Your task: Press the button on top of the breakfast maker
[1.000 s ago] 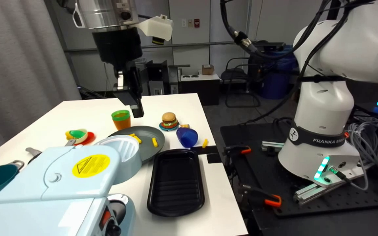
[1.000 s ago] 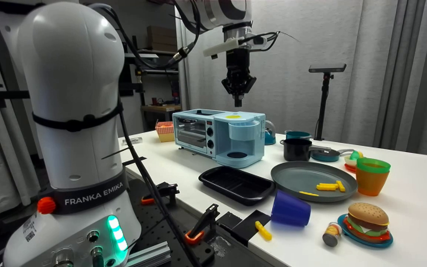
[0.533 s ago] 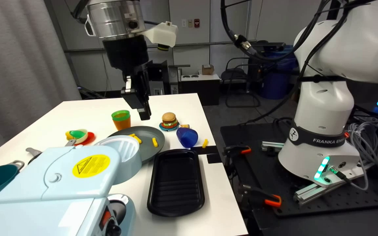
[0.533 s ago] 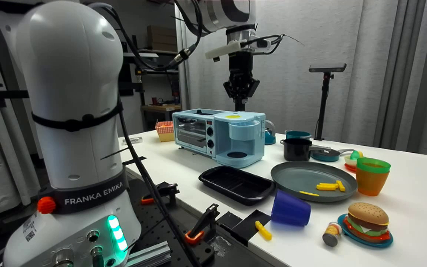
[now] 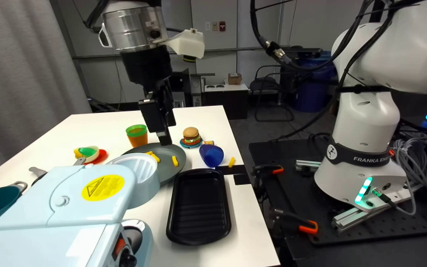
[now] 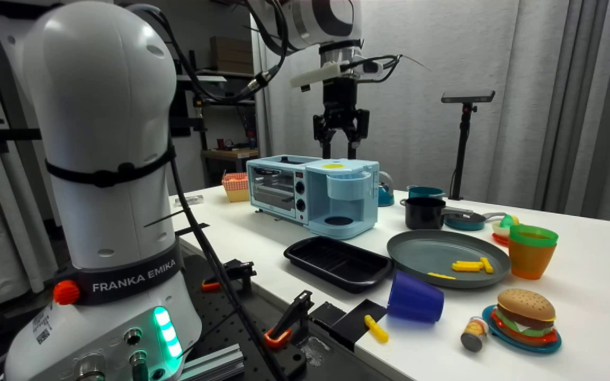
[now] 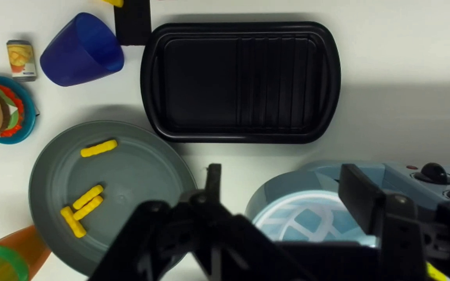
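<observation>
The pale-blue breakfast maker (image 5: 24,222) stands on the white table in both exterior views, a yellow oval label (image 5: 103,187) on its rounded lid. A small round raised spot (image 5: 62,201) on that lid looks like the button. My gripper (image 6: 339,152) hangs pointing down above the breakfast maker's coffee end, its two fingers spread with nothing between them. In the wrist view the gripper (image 7: 283,171) shows a wide gap, and the coffee basket (image 7: 307,226) lies below it. No contact shows. The button is out of sight in the wrist view.
A black ribbed tray (image 7: 201,82) and a dark round plate (image 7: 131,175) with yellow fries lie close by. A blue cup (image 6: 415,299), a toy burger (image 6: 525,317) and an orange cup (image 6: 531,259) stand further along. Pots (image 6: 424,212) are behind the plate.
The jaws have gone from shut to open within the last half second. My gripper has come lower, and in an exterior view it has shifted rightward. The objects on the table have stayed put.
</observation>
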`<state>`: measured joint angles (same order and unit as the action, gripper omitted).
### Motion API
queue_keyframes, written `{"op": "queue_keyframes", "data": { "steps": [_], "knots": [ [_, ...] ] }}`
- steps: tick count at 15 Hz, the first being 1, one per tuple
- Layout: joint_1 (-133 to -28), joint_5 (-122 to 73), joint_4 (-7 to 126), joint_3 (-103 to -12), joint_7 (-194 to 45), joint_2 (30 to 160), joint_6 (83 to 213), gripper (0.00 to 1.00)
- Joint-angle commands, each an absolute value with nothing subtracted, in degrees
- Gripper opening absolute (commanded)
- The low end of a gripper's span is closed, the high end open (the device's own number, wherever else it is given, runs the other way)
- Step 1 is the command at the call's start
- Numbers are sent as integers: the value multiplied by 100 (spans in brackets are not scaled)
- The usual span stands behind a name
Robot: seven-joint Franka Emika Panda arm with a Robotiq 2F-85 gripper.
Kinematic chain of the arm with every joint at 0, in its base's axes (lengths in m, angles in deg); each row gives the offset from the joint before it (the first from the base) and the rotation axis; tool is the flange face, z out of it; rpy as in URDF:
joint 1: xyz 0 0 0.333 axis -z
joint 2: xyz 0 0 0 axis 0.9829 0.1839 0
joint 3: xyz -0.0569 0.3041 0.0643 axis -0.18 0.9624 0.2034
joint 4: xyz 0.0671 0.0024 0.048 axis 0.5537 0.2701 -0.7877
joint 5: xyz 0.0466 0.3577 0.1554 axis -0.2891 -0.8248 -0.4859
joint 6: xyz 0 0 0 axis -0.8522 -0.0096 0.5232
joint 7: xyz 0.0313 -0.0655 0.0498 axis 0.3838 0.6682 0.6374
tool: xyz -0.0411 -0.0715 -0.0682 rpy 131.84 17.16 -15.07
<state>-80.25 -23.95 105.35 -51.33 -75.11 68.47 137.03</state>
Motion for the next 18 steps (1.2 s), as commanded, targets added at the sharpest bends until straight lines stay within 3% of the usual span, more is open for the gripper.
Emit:
{"op": "queue_keyframes", "data": {
  "steps": [1,18],
  "knots": [
    [-8098,-2317,10773,-5066,-7411,6644,13812,100],
    [-8167,-2392,10728,-4971,-7410,6710,13693,100]
  ]
}}
